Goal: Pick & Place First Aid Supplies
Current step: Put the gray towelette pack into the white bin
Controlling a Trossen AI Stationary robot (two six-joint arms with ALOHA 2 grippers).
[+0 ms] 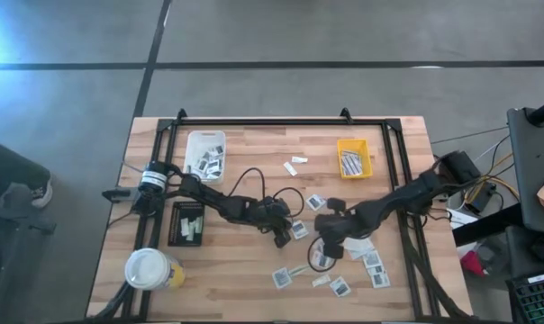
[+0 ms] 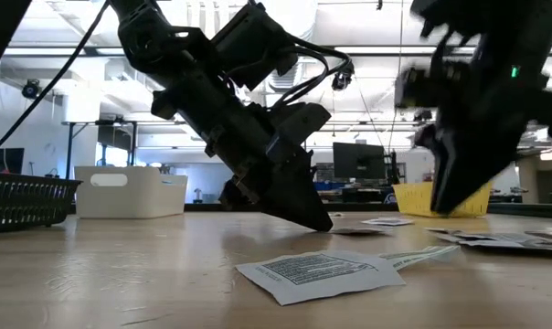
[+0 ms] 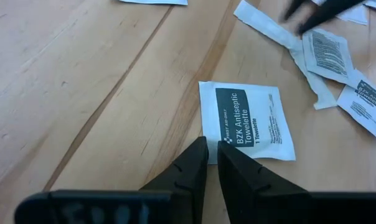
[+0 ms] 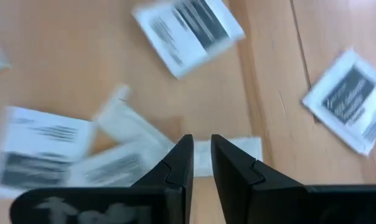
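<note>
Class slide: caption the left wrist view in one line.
Left pincer tips meet the edge of an antiseptic towelette packet.

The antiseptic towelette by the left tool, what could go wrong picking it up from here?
1. The left tool meets only the edge of the flat antiseptic towelette, so it may slide along the table rather than lift.
2. The right tool works close by over overlapping packets; the arms could collide, or it could lift two.
</note>
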